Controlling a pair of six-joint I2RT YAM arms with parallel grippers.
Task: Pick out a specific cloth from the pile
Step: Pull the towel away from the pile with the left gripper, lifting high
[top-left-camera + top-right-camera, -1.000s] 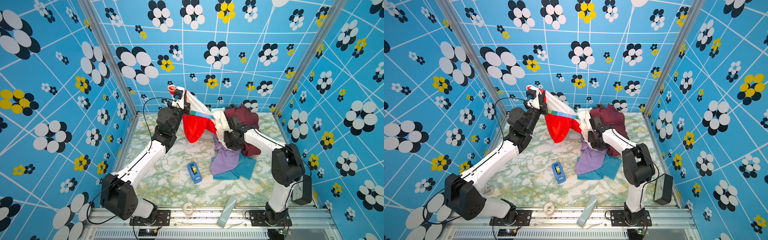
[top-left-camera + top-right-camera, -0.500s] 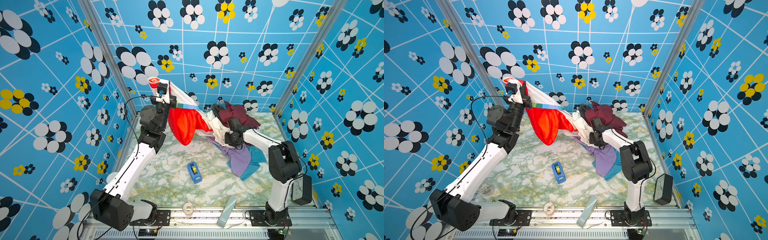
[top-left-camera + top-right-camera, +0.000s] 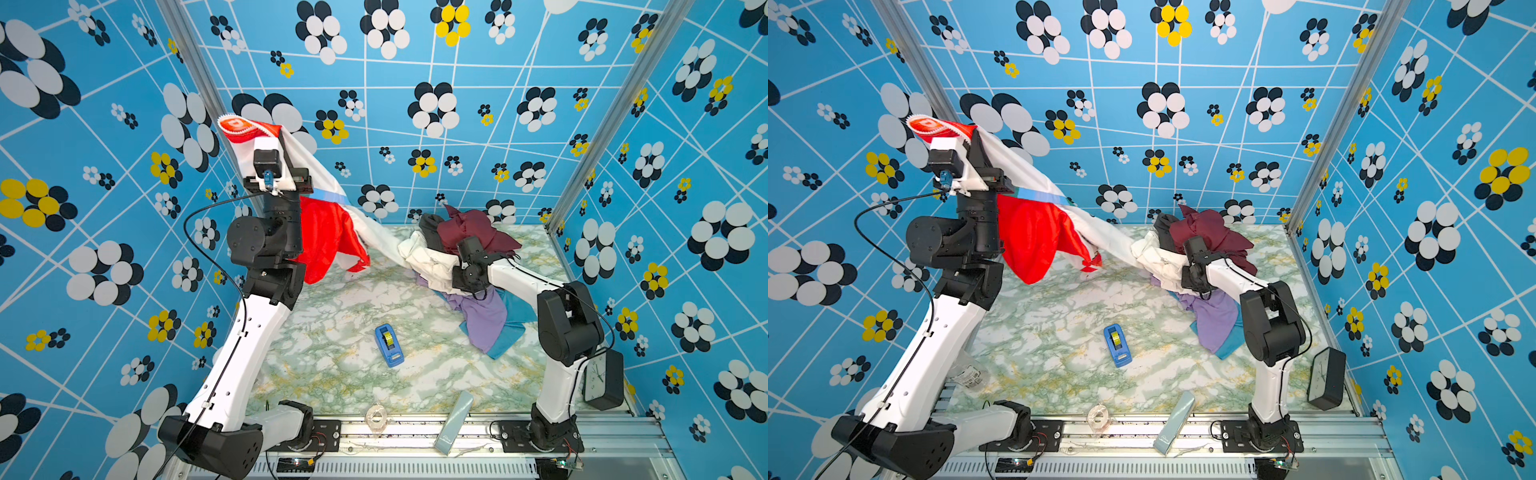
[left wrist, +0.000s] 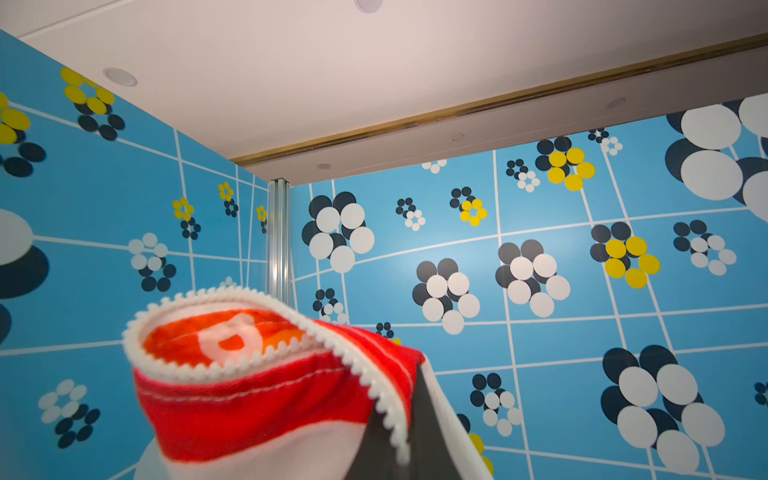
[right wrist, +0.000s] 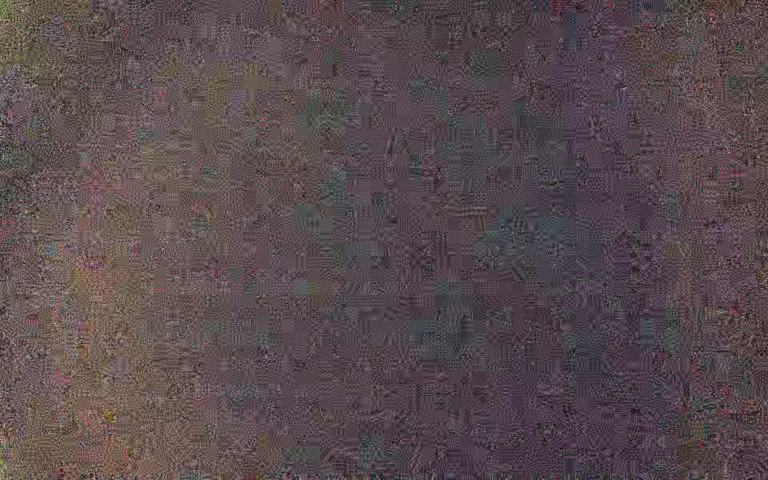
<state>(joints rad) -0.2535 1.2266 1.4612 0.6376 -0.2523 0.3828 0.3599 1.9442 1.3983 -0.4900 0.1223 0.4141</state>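
Fingers: left fingers (image 4: 415,436) clenched on the cloth (image 4: 257,399) just below its red, white-trimmed edge; right fingers closed and sunk out of sight in the pile (image 3: 473,232), so whether they pinch any fabric I cannot tell.
Cloth: held high at the left in both top views (image 3: 324,237) (image 3: 1034,237), edge curled over above the left fingers near the back left corner post. The white body is stretched in a slanting line down to the pile, where it runs into other white fabric; where it ends I cannot tell. Red lining hangs in folds under the stretched part, its lowest tip close over the table (image 3: 332,374).
Pile: back right of the table; maroon on top, black behind, white toward the cloth, lilac and teal spilling toward the front.
Left arm (image 3: 249,332): reared up, wrist pointing upward.
Right arm (image 3: 519,274): reaching low, wrist against the pile's white fabric.
Right wrist view: dark noise, nothing readable.
Tape dispenser (image 3: 388,345): blue, on the table's middle, well apart from the pile.
Clock (image 3: 602,378): black, leaning at the front right beside the right arm's base.
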